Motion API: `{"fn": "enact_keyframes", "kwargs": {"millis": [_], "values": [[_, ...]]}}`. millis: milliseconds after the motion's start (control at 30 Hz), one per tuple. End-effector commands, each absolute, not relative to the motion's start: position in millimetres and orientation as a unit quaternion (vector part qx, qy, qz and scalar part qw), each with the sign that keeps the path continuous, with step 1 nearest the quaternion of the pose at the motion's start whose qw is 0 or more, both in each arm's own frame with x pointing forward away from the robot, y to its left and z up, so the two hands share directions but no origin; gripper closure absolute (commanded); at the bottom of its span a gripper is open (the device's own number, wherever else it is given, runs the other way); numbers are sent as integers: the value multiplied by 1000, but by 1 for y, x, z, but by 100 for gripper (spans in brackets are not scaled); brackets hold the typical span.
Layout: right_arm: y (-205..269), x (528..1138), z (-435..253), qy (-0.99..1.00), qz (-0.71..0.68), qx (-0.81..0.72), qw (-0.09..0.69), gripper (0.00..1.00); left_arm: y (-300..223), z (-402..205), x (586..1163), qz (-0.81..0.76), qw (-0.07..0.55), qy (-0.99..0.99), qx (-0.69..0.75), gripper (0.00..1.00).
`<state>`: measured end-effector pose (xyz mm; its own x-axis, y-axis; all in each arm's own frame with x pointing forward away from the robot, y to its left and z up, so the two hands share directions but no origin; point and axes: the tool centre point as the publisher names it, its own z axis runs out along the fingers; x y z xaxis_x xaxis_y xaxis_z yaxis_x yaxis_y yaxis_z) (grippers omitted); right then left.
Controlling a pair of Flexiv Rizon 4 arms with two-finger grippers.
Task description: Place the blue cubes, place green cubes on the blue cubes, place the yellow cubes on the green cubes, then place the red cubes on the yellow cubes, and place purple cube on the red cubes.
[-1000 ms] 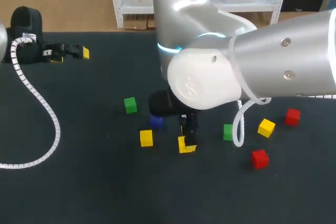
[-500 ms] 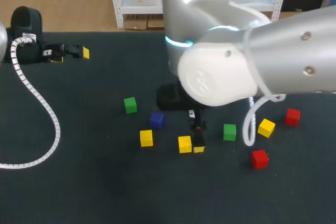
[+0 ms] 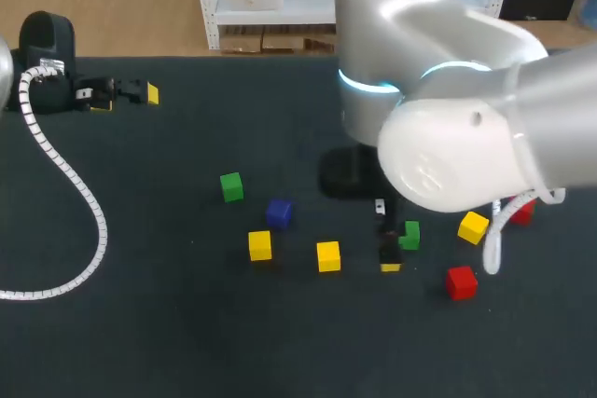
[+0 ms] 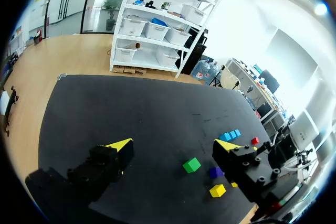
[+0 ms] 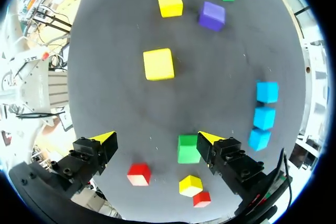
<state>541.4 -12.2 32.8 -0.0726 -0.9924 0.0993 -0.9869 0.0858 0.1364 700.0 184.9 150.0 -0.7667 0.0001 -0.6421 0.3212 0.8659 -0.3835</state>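
1. The right claw [image 5: 156, 139] is held wide apart and empty above the table [image 5: 210, 61].
2. A green cube [image 5: 188, 149] is seen just inside one finger (not in the middle).
3. The claw should be slid sideways until the cube is centred, then closed softly.
4. Three blue cubes [image 5: 264, 117] are lined up near the table's edge.
5. The left claw [image 4: 175, 145] is also apart and empty.
6. The table is dark and flat.

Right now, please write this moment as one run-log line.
left gripper: open, empty | right gripper: open, green cube by one finger | blue cubes: three in row, nothing on them
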Motion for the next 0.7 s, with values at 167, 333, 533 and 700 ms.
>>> {"fn": "enact_keyframes", "kwargs": {"millis": [167,333,533,700], "values": [[-26,548,38,-741,3,668,73,0,185,150,700,-243,330,908,88,0],[-32,555,26,-745,-8,663,78,0,185,150,700,-243,330,908,88,0],[-37,558,15,-747,-20,660,81,0,185,150,700,-243,330,908,88,0],[-38,561,10,-741,-15,666,84,1,185,150,700,-243,330,908,88,0]]}}
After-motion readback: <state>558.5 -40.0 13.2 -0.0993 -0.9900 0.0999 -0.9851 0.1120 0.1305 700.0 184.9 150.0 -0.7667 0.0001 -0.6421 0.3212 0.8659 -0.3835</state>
